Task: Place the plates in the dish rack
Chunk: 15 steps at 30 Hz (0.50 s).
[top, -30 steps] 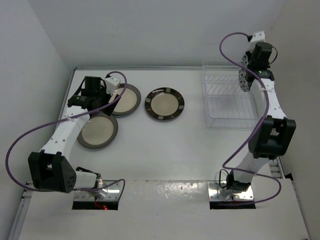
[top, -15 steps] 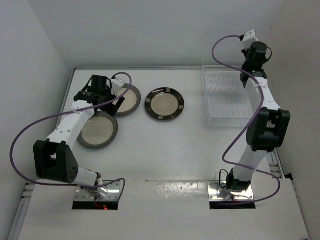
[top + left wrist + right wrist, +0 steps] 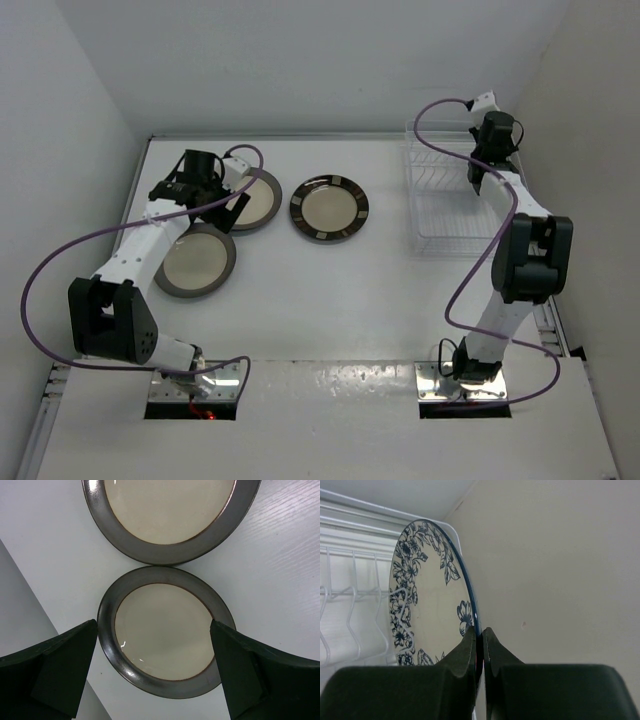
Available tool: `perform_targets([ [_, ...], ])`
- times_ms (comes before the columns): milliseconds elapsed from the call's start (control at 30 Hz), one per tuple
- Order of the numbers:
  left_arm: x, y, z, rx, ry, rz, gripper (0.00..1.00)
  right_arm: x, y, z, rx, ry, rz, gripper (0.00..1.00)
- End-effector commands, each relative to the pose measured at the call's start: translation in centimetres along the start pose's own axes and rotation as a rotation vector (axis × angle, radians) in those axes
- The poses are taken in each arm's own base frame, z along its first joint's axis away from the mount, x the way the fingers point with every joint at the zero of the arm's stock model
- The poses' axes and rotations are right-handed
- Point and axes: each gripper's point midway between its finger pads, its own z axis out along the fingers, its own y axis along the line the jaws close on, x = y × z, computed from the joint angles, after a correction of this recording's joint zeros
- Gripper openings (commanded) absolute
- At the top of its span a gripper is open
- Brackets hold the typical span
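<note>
The right gripper (image 3: 480,645) is clamped on the rim of the blue floral plate (image 3: 427,595), holding it on edge at the right side of the dish rack (image 3: 455,200). Whether it sits between tines cannot be told, so none looks loaded yet. Well left of the rack, three plates lie flat on the desk (image 3: 300,300): the patch-rimmed plate (image 3: 329,208) nearest, then two dark-rimmed plates (image 3: 250,200), with the left gripper (image 3: 152,630) wide open above them. The side wall crowds the rack's right edge; open desk lies to its left.

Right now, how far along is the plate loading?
Done: no plate visibly seated in the rack. In hand: floral plate, upright at the rack, right jaws shut on its rim. To do: two dark-rimmed plates and the patch-rimmed plate, flat on the table; left jaws open above the dark-rimmed pair.
</note>
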Motion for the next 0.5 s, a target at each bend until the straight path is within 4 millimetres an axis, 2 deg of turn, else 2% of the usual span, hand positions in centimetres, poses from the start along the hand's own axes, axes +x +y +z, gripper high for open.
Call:
perform_targets([
  [0, -1.9, 0.7, -0.8, -0.024, -0.049, -0.012, 1.00, -5.1, -5.0, -1.9, 0.148, -0.170, 0.127, 0.00],
  [100, -1.7, 0.6, -0.8, -0.020, -0.041, -0.012, 1.00, -4.8, -4.5, -1.8, 0.148, -0.146, 0.118, 0.00],
  [133, -1.7, 0.6, -0.8, -0.020, -0.041, -0.012, 1.00, -4.6, -4.1, -1.6, 0.145, -0.139, 0.111, 0.02],
  [167, -1.7, 0.6, -0.8, -0.020, -0.041, -0.012, 1.00, -4.7, -4.5, -1.6, 0.165, -0.132, 0.096, 0.07],
  [200, -1.7, 0.6, -0.8, -0.020, -0.041, -0.012, 1.00, -4.8, -4.5, -1.6, 0.173, -0.125, 0.090, 0.16],
  [233, -1.7, 0.6, -0.8, -0.020, -0.041, -0.012, 1.00, -4.8, -4.4, -1.5, 0.185, -0.115, 0.084, 0.41],
  [267, -1.7, 0.6, -0.8, -0.020, -0.041, -0.012, 1.00, -4.7, -4.8, -1.5, 0.199, -0.104, 0.061, 0.51],
  [300, -1.7, 0.6, -0.8, -0.020, -0.041, -0.012, 1.00, -5.3, -5.4, -1.5, 0.215, -0.103, 0.060, 0.57],
  [367, -1.7, 0.6, -0.8, -0.020, -0.041, -0.012, 1.00, -5.2, -5.5, -1.7, 0.242, -0.075, 0.048, 0.64],
  [433, -1.9, 0.3, -0.8, -0.015, -0.043, -0.005, 1.00, -5.7, -6.0, -2.1, 0.256, -0.078, 0.079, 0.67],
  [467, -2.0, 0.4, -1.1, -0.019, -0.053, -0.005, 1.00, -5.7, -5.9, -2.3, 0.245, -0.073, 0.084, 0.73],
])
